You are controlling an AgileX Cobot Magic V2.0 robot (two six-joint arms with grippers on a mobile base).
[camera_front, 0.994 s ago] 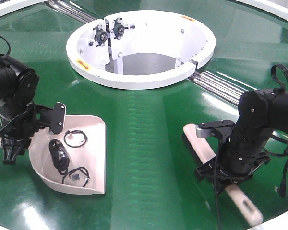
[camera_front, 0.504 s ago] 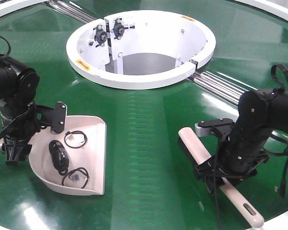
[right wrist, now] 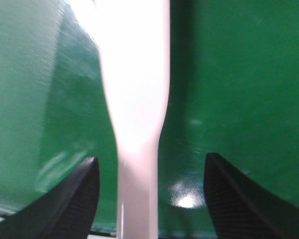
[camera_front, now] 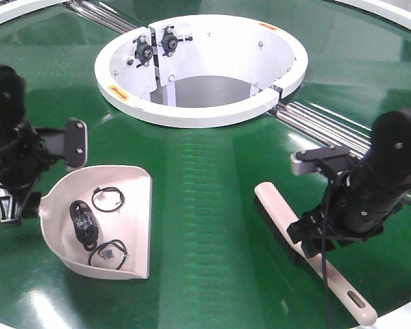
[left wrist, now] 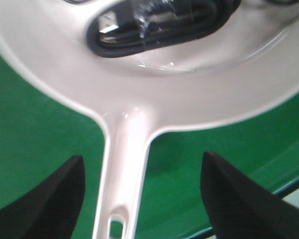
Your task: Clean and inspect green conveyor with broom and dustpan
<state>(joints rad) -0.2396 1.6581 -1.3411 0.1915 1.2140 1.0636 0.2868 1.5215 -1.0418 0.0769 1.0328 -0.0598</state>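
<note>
The beige dustpan (camera_front: 127, 226) lies on the green conveyor (camera_front: 205, 178) at the left, with black cable loops (camera_front: 82, 219) inside it. Its long handle (left wrist: 122, 184) runs between the fingers of my left gripper (left wrist: 144, 199), which is open and touches neither side of it. My left gripper (camera_front: 7, 205) hangs over the handle end. The slim beige broom (camera_front: 288, 229) lies at the right, dark bristles along its left edge. Its handle (right wrist: 137, 124) passes between the spread fingers of my open right gripper (right wrist: 149, 199), apart from both. That right gripper (camera_front: 315, 240) hovers over the broom's middle.
A white ring-shaped opening (camera_front: 198, 113) with small black fittings sits at the back centre. Silver roller rails (camera_front: 322, 123) run from it to the right, and more at the top left. The conveyor's pale outer edge (camera_front: 397, 319) lies close in front of the broom's handle end.
Both grippers have opened and risen. The right arm has let go of the broom and moved up; the broom now shows its bristles. The left arm has drawn back to the left.
</note>
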